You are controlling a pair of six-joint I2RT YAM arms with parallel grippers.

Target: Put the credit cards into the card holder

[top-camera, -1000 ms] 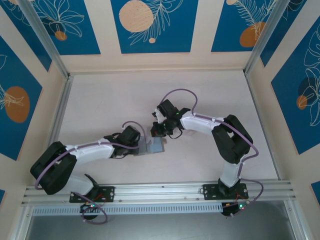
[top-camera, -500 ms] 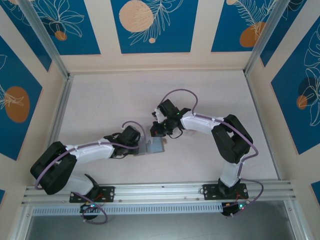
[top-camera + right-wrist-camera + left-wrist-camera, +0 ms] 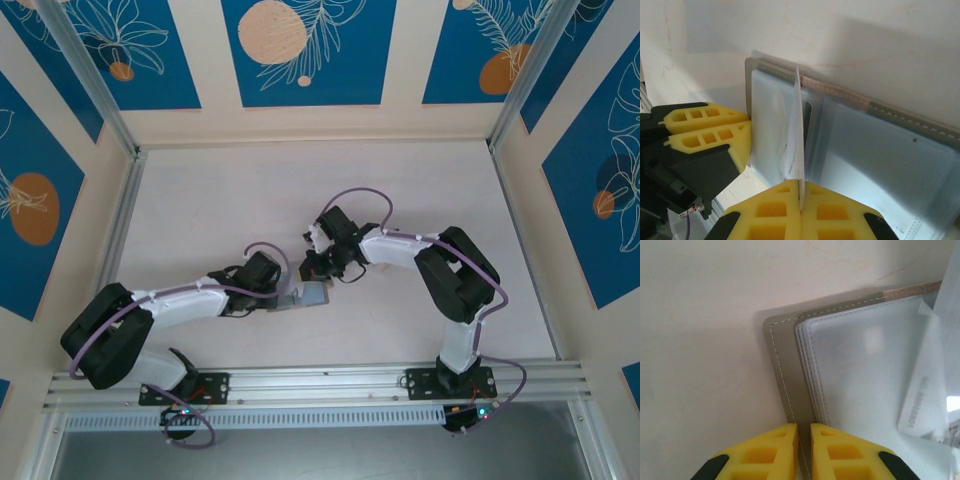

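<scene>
The grey card holder [image 3: 314, 293] lies open on the table between the two arms, its clear inner pockets [image 3: 865, 370] facing up. My left gripper [image 3: 803, 445] is shut on the holder's stitched grey edge [image 3: 785, 365], pinning its left side. My right gripper [image 3: 800, 195] is shut on a white-grey credit card [image 3: 797, 135] that stands on edge, its far end down among the holder's clear pockets [image 3: 880, 155]. The same card [image 3: 925, 395] shows its printed face at the right of the left wrist view. The left gripper's yellow fingers [image 3: 705, 130] sit just left of the card. From above, the right gripper [image 3: 318, 272] hangs over the holder's far edge.
Pale tabletop [image 3: 220, 210] stretches around the holder on all sides. Blue patterned wall panels [image 3: 305, 50] and aluminium posts [image 3: 120, 210] enclose it. A metal rail [image 3: 320, 385] carrying both arm bases runs along the near edge.
The right gripper has come slightly down and left with the card, closer over the holder. The left gripper has held still on the holder's edge.
</scene>
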